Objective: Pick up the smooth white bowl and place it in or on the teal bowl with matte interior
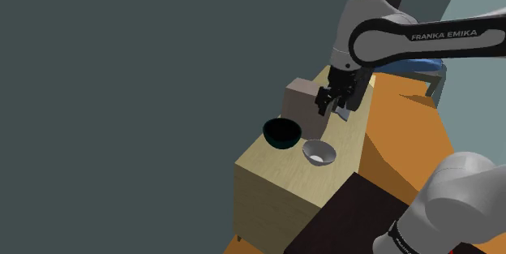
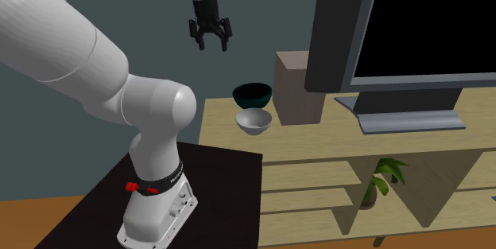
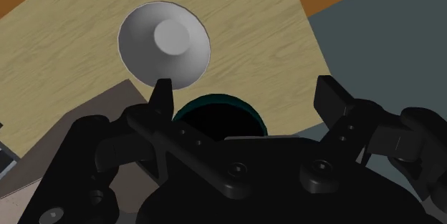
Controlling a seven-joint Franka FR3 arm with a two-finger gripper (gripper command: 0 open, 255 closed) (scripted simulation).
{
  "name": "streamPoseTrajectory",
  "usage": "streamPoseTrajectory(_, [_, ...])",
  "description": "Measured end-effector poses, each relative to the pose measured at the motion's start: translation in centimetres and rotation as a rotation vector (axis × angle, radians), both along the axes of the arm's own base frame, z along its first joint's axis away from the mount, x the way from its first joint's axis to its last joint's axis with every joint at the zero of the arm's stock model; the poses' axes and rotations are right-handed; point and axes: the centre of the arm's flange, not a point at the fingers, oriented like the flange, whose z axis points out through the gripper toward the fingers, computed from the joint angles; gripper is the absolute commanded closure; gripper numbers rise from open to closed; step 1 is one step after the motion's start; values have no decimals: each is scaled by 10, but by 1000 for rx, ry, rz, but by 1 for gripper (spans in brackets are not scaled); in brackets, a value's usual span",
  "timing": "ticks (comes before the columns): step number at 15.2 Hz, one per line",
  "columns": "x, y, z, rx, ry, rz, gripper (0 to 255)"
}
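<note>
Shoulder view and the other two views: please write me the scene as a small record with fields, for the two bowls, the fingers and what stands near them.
white bowl: upright and empty, on the wooden cabinet
teal bowl: upright, close beside the white bowl
gripper: in the air above the bowls, holds nothing
fingers: open, wide apart
box: stands on the cabinet next to the teal bowl
task state: white bowl not yet picked up
</note>
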Motion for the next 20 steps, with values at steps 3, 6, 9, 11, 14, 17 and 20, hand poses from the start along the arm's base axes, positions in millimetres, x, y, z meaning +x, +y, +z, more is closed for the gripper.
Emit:
streamPoseTrajectory(3, [10,-2,-37,-13,0,-21,0])
streamPoseTrajectory(6, [22,-12,-74,-25,-1,-42,0])
streamPoseTrajectory(9, [34,-16,-109,-38,-1,-62,0])
streamPoseTrajectory(11, [39,-21,-135,-47,-2,-77,0])
streamPoseTrajectory(14, [53,-28,-173,-59,-3,-97,0])
streamPoseTrajectory(17, [62,-35,-207,-73,-3,-119,0])
streamPoseTrajectory(20, [72,-43,-244,-83,-4,-137,0])
